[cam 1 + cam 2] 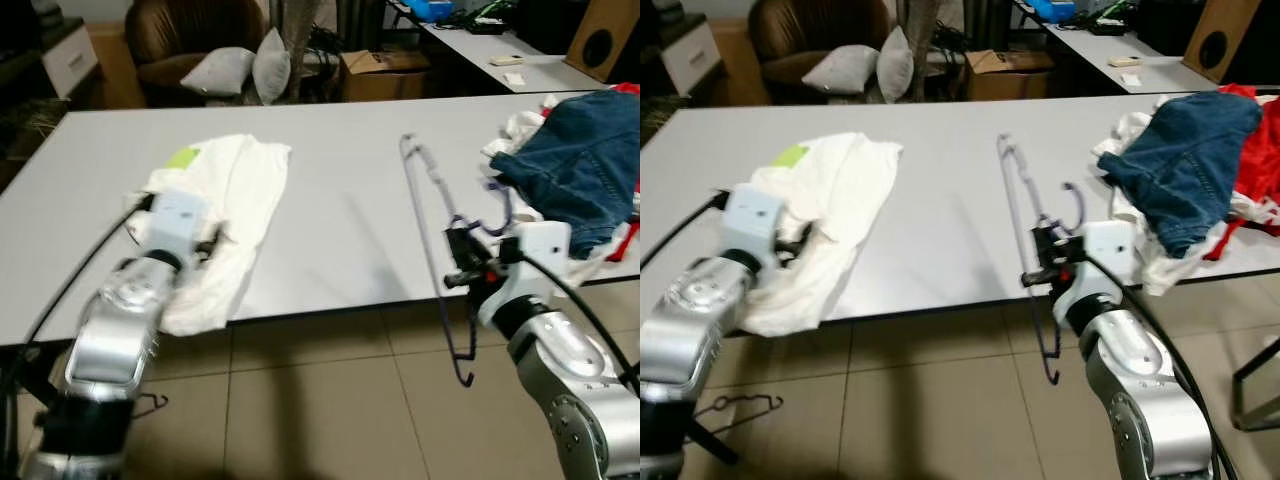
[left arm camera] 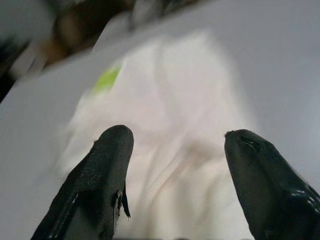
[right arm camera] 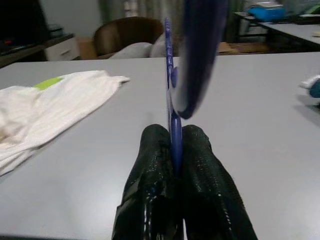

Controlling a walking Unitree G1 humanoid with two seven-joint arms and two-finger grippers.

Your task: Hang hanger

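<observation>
Two grippers: right gripper [image 3: 172, 165] clamped on hanger [image 1: 432, 235], left gripper [image 2: 175, 165] wide over shirt [image 1: 235, 200].

Right gripper [image 3: 175, 150]: both black fingers [image 3: 150, 175] pressed together, clamping the thin blue hanger [image 3: 172, 100] between them. Hanger wire rises upright from the fingertips; a blurred dark-blue curve close to the lens is possibly its hook. Grey table [image 3: 250, 140] beyond. White garment [image 3: 55, 105] with a green tag lies well apart. Brown armchair [image 3: 125, 30] behind.
</observation>
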